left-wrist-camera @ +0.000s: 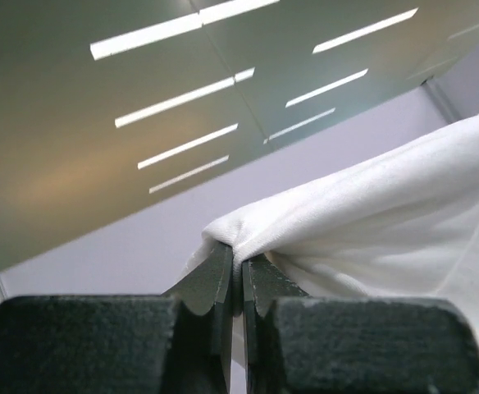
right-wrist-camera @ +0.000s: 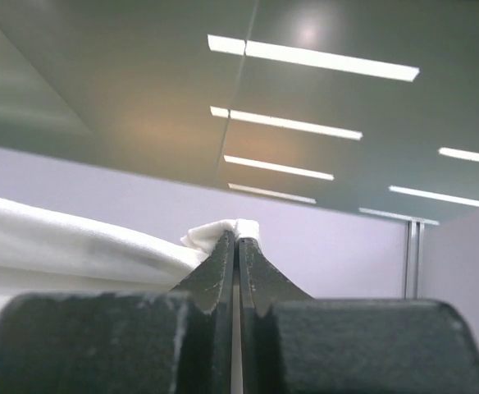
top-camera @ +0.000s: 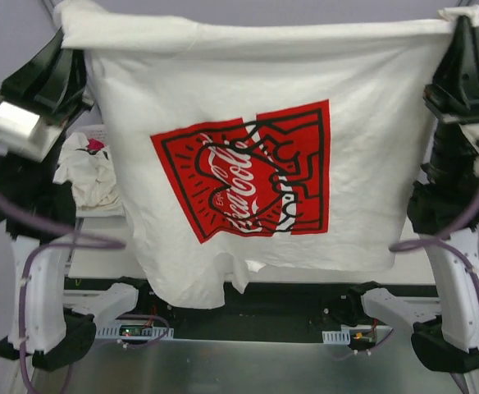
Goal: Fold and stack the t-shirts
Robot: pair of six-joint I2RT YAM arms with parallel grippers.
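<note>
T-shirt hangs spread across upper frame, red print showing. Left gripper upper left and right gripper upper right, each pinched shut on a top corner. Step: spreading. Next likely: lower flat, unwrinkled.

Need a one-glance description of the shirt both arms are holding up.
Start high in the overhead view: the left gripper and right gripper each pinch an upper corner of a white t-shirt hanging spread like a curtain. Unlike the crumpled shirt beside the left arm, it carries a red square print with white lettering.
</note>
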